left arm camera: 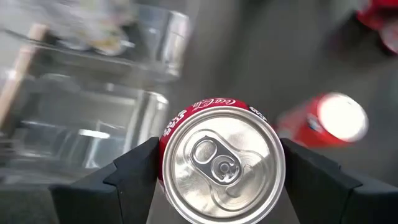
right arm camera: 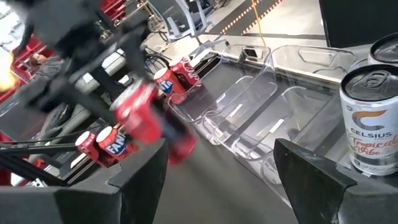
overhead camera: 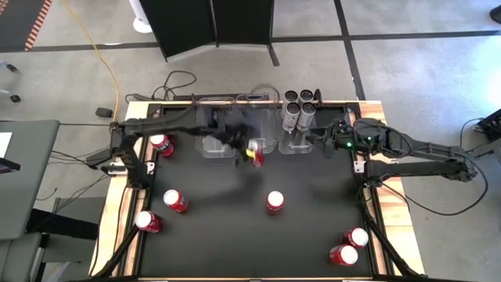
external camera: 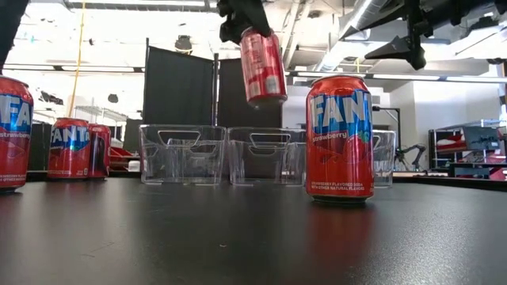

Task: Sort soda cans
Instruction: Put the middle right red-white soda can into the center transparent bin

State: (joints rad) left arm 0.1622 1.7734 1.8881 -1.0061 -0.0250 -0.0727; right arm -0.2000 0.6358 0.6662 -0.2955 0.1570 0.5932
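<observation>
Left gripper (left arm camera: 221, 165) clamped across the sidewall of a red Coca-Cola can (left arm camera: 222, 163), held aloft, silver top toward the wrist. Just beyond and below, clear plastic bins (external camera: 182, 154). Likely light, thin-walled, slick, easily dented: best gripped mid-body, gently. Farther off, right gripper (right arm camera: 217, 180) spread, empty, beside Celsius cans (right arm camera: 373, 118).

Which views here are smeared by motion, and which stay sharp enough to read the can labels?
High view: the left gripper and its red can are smeared. Right wrist view: that arm and can streak, while the Celsius can reads clearly. Left wrist view: the held can's top is sharp, the bins behind blur. Low view: the Fanta can is crisp.
</observation>
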